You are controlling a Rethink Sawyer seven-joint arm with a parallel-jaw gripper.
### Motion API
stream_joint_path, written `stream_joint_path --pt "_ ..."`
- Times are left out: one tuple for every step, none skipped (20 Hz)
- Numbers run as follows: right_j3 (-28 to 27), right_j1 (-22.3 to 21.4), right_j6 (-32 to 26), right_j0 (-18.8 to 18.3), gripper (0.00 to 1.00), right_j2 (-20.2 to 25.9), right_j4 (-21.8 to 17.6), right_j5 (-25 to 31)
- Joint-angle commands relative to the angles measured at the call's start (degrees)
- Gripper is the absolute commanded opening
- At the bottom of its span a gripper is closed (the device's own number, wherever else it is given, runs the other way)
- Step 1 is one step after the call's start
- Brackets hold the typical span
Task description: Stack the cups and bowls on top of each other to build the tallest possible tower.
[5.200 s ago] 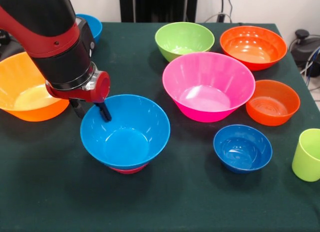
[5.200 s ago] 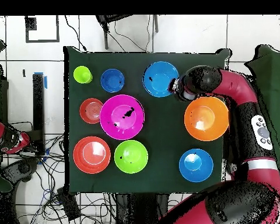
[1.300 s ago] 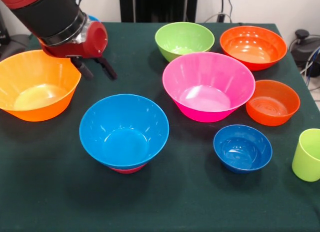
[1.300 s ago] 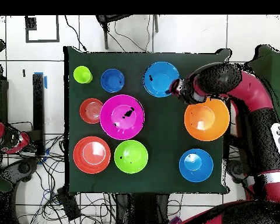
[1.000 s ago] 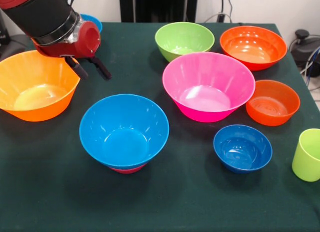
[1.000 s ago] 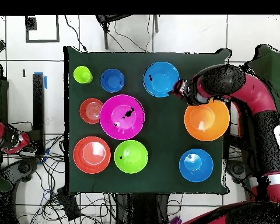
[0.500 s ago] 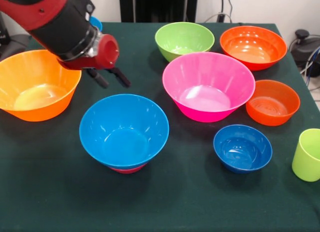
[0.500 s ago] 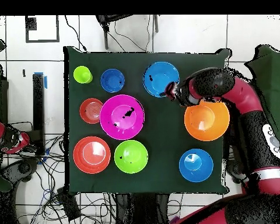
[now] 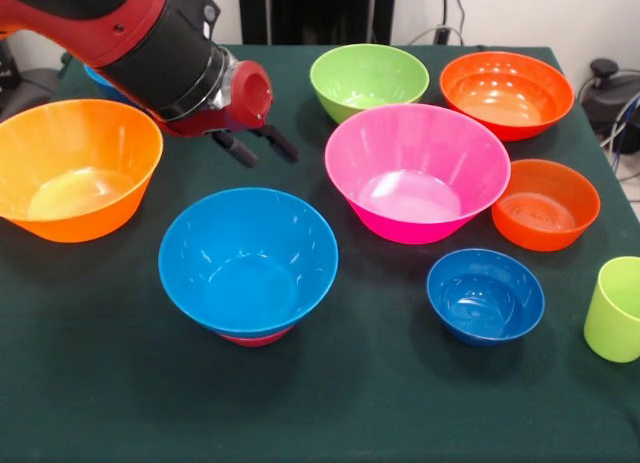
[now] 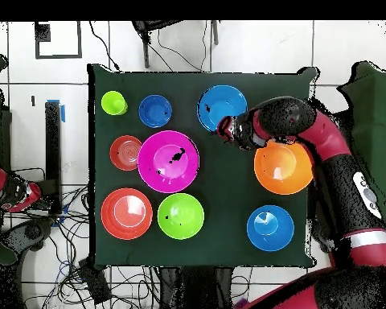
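Dark green cloth is covering the table (image 9: 100, 383), and glossy plastic pieces are sitting spread across it. Near the front, a medium blue plastic bowl (image 9: 248, 258) is resting on a small crimson bowl (image 9: 256, 337), the only stack so far. Just beyond its far rim, the robot's gripper (image 9: 258, 143) is hovering with its jaws parted and empty. A large pink plastic bowl (image 9: 417, 170) is lying ahead of the gripper, likely the next pick; the lime-green plastic tumbler (image 9: 615, 309) is standing far right.
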Motion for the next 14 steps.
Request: stream_joint_path --pt "3.3 1.0 -14.8 -1.4 1.00 1.5 0.5 6.5" --pt "3.4 1.0 -15.2 -1.7 1.00 1.6 0.4 6.8" --pt "4.1 0.8 -15.4 -2.1 1.00 1.7 0.4 6.7" --pt "4.3 0.9 -15.8 -2.4 1.00 1.8 0.2 6.7" --pt "4.7 0.9 -16.2 -2.8 1.00 2.1 0.0 6.6" --pt "5.2 1.0 -16.7 -3.2 1.00 2.3 -0.3 6.3" --pt "6.0 1.0 -17.2 -3.8 1.00 2.7 -0.5 5.9" --pt "6.8 1.1 -17.8 -4.5 1.00 3.1 -0.7 5.2" --pt "8.0 1.1 -18.1 -5.2 1.00 3.6 -0.7 4.6" --pt "9.0 1.0 -18.4 -5.9 1.00 4.2 -0.8 4.3" --pt "10.3 0.8 -18.4 -6.7 1.00 4.7 -0.8 3.9" --pt "11.3 0.8 -18.5 -7.4 1.00 5.3 -0.9 3.4" --pt "12.2 0.9 -18.5 -7.9 1.00 5.7 -1.2 2.6" --pt "12.7 1.2 -18.7 -8.2 1.00 5.8 -1.8 1.9"
